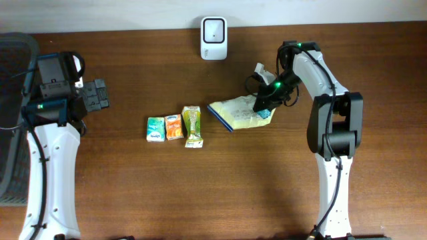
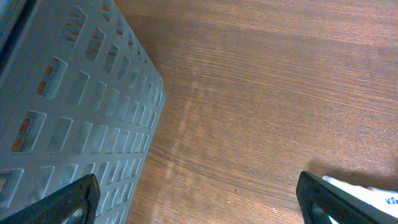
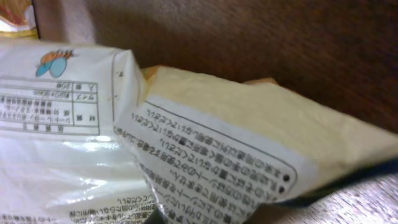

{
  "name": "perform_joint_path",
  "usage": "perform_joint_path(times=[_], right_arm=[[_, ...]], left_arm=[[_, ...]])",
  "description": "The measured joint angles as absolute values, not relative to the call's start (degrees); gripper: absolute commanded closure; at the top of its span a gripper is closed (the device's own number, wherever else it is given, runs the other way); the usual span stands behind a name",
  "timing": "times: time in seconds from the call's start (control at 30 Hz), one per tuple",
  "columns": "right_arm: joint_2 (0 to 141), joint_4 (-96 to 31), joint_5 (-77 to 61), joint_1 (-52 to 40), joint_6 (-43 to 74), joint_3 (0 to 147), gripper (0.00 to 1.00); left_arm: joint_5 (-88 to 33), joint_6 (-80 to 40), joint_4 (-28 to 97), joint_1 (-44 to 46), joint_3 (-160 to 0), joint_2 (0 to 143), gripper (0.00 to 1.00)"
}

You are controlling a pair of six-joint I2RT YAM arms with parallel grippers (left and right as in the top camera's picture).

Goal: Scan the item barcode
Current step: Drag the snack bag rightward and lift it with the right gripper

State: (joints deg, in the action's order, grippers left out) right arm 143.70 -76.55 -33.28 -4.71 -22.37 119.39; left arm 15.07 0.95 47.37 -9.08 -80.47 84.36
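The brown wooden table (image 1: 200, 193) has lots of bare room at the front. The white scanner (image 1: 213, 30) stands at the back edge. In the middle, a green pack (image 1: 155, 129), an orange pack (image 1: 174, 127) and a juice carton (image 1: 193, 126) lie side by side. The bag (image 1: 237, 110) lies just right of them. A grey basket (image 1: 10, 133) is cut off at the left edge. The print on the bag is too blurry to read. The right arm bends down, and the right gripper (image 1: 265, 112) is pinched closed on the bag's right end. The left gripper (image 1: 100, 95) hangs wide open near the basket, holding nothing.
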Motion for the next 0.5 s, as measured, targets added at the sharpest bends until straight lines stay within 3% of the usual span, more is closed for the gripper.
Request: perform_joint_path(times=[0.3, 0.5], right_arm=[[143.3, -78.1, -36.8, -4.4, -20.8, 119.0, 0.96], [131.1, -77.9, -35.3, -2.9, -16.6, 119.0, 0.96]], left_arm=[[15.1, 1.0, 47.4, -9.1, -80.5, 84.4, 0.01], [15.1, 1.0, 47.4, -9.1, -80.5, 84.4, 0.01]])
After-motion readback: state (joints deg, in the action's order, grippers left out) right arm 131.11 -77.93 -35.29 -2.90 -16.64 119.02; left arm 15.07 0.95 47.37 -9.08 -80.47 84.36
